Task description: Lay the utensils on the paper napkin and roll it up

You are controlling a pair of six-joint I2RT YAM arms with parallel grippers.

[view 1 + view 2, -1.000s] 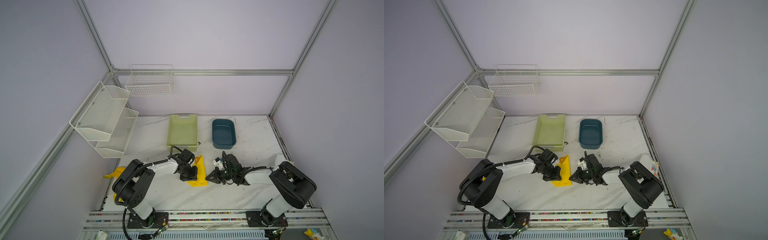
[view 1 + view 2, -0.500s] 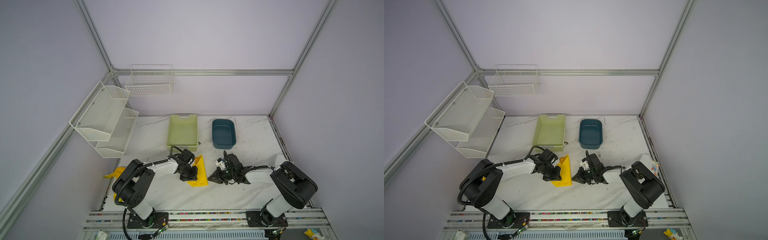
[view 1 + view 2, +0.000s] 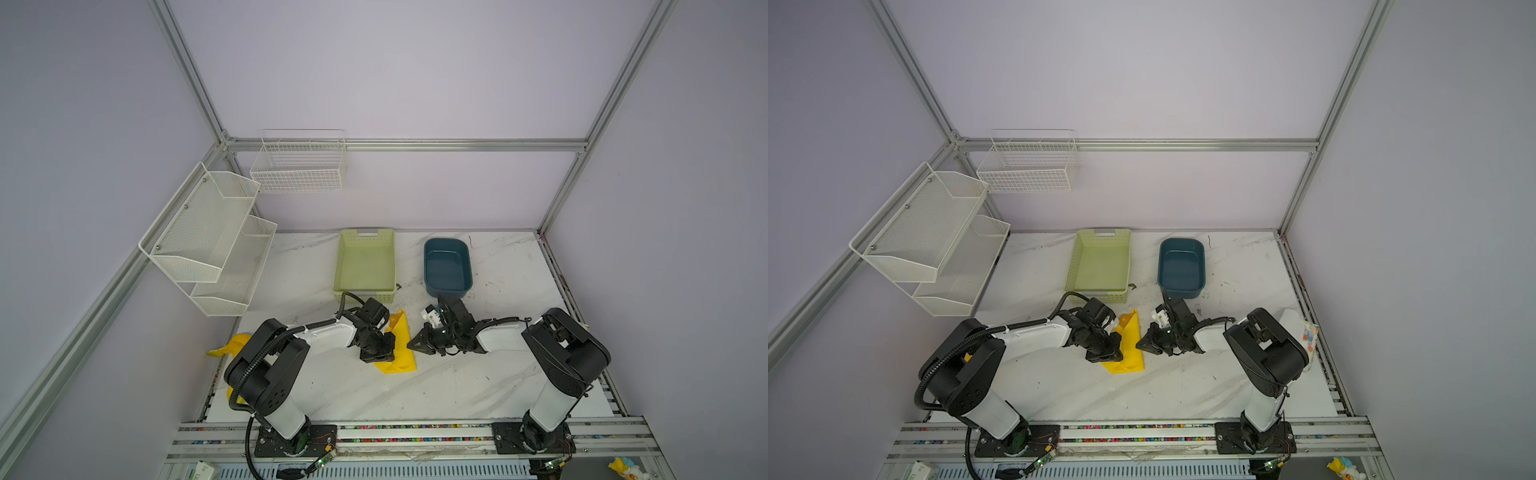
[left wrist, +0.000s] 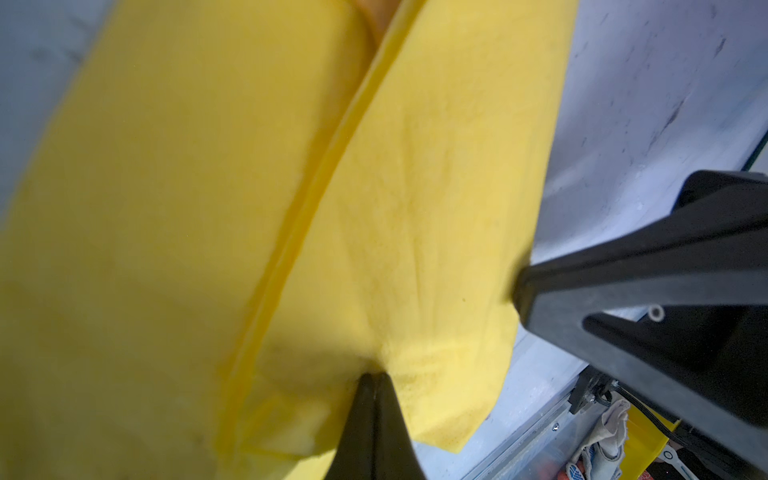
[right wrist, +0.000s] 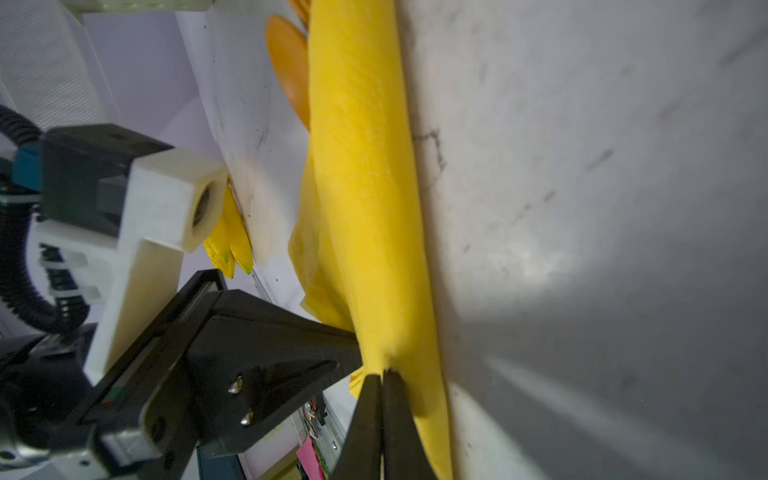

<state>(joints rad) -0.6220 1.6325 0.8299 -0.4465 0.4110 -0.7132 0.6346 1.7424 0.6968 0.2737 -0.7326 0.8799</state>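
The paper napkin (image 3: 398,348) lies mid-surface (image 3: 419,392) as a narrow, bright yellow roll running from 6 to 12 o'clock — an orange spoon bowl (image 5: 291,70) pokes out of its 12 o'clock end. The left pincer (image 4: 371,384), closed, presses its tips on the roll from 9 o'clock; the right pincer (image 5: 381,376), closed too, touches it from 3 o'clock.

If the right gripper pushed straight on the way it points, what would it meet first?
The rolled paper napkin: the shut right gripper touches its side. The left gripper seems next behind it, depth unclear.
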